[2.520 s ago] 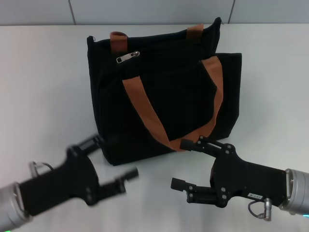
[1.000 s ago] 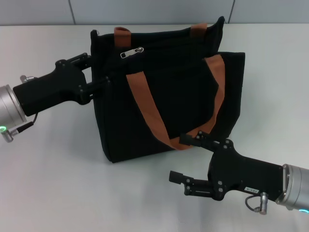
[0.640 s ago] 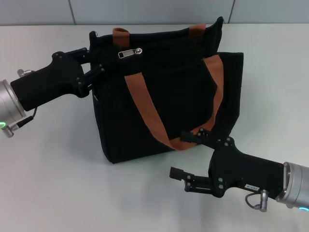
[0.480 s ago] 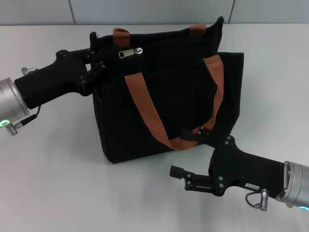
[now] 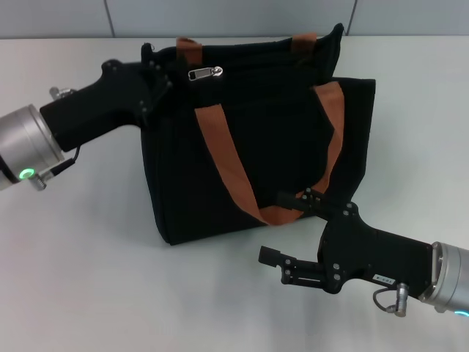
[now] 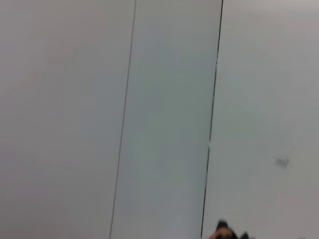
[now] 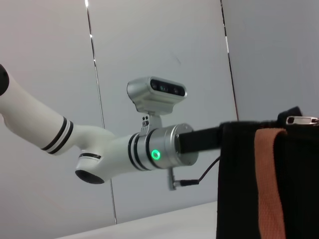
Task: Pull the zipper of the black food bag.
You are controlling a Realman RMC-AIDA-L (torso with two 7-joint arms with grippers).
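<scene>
Gripping the top corner of the black food bag [image 5: 256, 147] at about ten o'clock, the left hand [image 5: 157, 70] is bracing it; whether it is pinching fabric I cannot tell. The zipper [image 5: 205, 73] is lying just beside it, not yet pulled. The right hand [image 5: 282, 235], spread, is hovering at five o'clock over the desk [image 5: 88, 279].

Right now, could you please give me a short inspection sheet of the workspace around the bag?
Surface: white table, bare around the bag.
Job's things: black food bag upright; zipper near its top left corner.
Clutter: nothing seen.
Grippers: left gripper at the bag's top left corner, fingers not readable; right gripper open, low before the bag's front.
Cables: short cable on the right wrist, another on the left.
Surroundings: grey panelled wall.
</scene>
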